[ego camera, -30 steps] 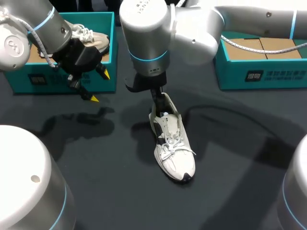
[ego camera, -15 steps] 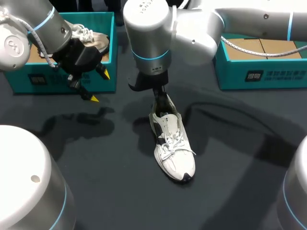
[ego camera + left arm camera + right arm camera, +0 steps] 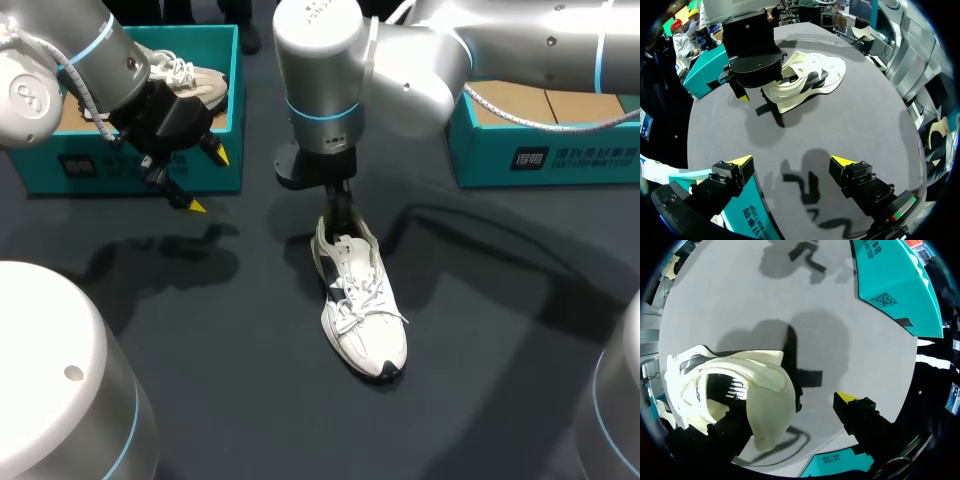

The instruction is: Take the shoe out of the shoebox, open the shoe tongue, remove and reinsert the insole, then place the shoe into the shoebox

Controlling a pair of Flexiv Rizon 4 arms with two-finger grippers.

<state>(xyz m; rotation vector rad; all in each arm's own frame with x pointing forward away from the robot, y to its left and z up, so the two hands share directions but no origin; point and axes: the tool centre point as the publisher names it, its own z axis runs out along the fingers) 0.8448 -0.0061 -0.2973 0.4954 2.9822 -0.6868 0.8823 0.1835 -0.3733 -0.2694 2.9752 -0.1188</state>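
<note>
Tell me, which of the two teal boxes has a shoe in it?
The box on the left: a white shoe sits inside it. The box on the right shows only brown cardboard.

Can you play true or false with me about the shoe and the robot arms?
1. The white sneaker lies on the table, outside both boxes. True.
2. The jaws of the left arm are squeezing the sneaker. False: they hang open and empty in front of the left shoebox.
3. A second shoe sits in the left shoebox. True.
4. The right arm is far away from the sneaker. False: its jaws are right at the sneaker's heel.
</note>
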